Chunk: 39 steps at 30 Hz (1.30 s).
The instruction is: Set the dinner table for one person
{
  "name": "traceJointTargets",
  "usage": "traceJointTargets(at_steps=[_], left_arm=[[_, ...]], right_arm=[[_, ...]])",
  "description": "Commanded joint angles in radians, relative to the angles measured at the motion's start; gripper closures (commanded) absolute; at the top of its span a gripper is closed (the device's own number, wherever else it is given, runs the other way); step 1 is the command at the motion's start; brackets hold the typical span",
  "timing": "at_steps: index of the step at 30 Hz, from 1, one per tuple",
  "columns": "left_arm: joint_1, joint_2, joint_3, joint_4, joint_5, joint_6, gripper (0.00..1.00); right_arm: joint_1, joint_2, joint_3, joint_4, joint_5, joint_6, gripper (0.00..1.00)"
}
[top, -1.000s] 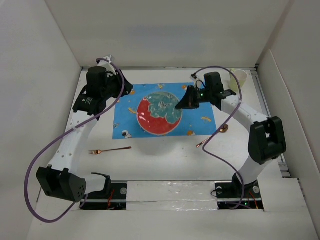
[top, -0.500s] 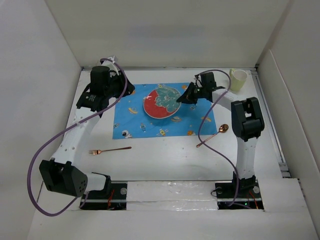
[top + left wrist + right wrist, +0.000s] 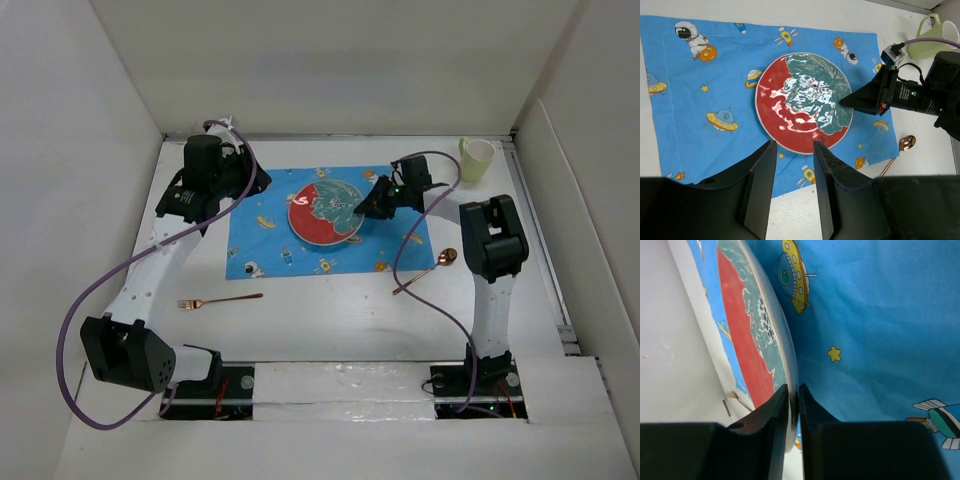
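Right wrist: round red-and-teal glazed plate (image 3: 747,355) is pinched by its thin rim in the right hand (image 3: 793,390), over the blue astronaut-print cloth placemat (image 3: 865,315). Slip or pivot is risked by so small a bite. Left wrist: left hand (image 3: 792,150) is spread, empty. Top: copper fork (image 3: 220,299), copper spoon (image 3: 425,272), pale green cup (image 3: 477,158) lie on the matte-white bench (image 3: 330,330); no obstruction is seen.

The dinner table (image 3: 330,320) — flat, matte white, rectangular — lies level and plain.
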Motion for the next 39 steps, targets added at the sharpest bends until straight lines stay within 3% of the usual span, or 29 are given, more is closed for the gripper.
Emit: traceJointTargets(at_steps=[1,2,5,10,12,13,14,15,16,17,22,24,26,28,30,32,39], left_arm=[[0.002,-0.009,-0.006,0.027,0.004,0.015,0.68],[0.002,-0.009,-0.006,0.025,-0.002,0.017,0.68],[0.002,-0.007,-0.006,0.016,-0.019,0.023,0.68],[0.002,-0.009,0.007,-0.01,-0.062,0.04,0.67],[0.002,-0.01,0.018,-0.021,-0.068,0.04,0.67],[0.002,-0.012,0.02,-0.022,-0.065,0.04,0.68],[0.002,-0.013,0.021,-0.025,-0.065,0.041,0.69],[0.002,-0.012,0.023,-0.027,-0.063,0.044,0.73],[0.002,-0.013,0.02,-0.03,-0.059,0.046,0.89],[0.002,-0.013,0.015,-0.035,-0.057,0.049,0.97],[0.002,-0.044,-0.022,-0.035,-0.051,0.057,1.0],[0.002,-0.053,-0.036,-0.039,-0.048,0.06,1.0],[0.002,-0.058,-0.055,-0.036,-0.044,0.06,0.86],[0.002,-0.064,-0.065,-0.033,-0.036,0.058,0.76],[0.002,-0.061,-0.071,-0.028,-0.031,0.057,0.72],[0.002,-0.058,-0.071,-0.027,-0.019,0.052,0.71],[0.002,-0.041,-0.069,-0.035,-0.022,0.053,0.7]], right_arm=[[0.006,-0.039,0.019,-0.019,-0.019,-0.03,0.72],[0.006,-0.043,0.028,-0.053,0.001,-0.062,0.61],[0.017,-0.069,0.08,-0.182,0.101,-0.136,0.45],[-0.006,-0.129,0.183,-0.338,0.227,-0.208,0.39],[-0.048,-0.175,0.214,-0.374,0.259,-0.234,0.42],[-0.066,-0.191,0.246,-0.385,0.267,-0.246,0.54],[-0.087,-0.206,0.263,-0.394,0.279,-0.249,0.87],[-0.138,-0.232,0.278,-0.402,0.328,-0.251,1.0],[-0.165,-0.243,0.292,-0.408,0.363,-0.253,1.0],[-0.195,-0.25,0.335,-0.42,0.397,-0.256,1.0],[-0.372,-0.249,0.447,-0.521,0.71,-0.269,1.0],[-0.411,-0.226,0.5,-0.558,0.788,-0.274,0.76],[-0.462,-0.162,0.548,-0.598,0.808,-0.277,0.56],[-0.483,-0.12,0.62,-0.647,0.819,-0.282,0.5],[-0.495,-0.062,0.66,-0.678,0.821,-0.283,0.47],[-0.495,-0.031,0.723,-0.682,0.828,-0.295,0.42],[-0.485,0.141,0.956,-0.791,0.819,-0.306,0.41]])
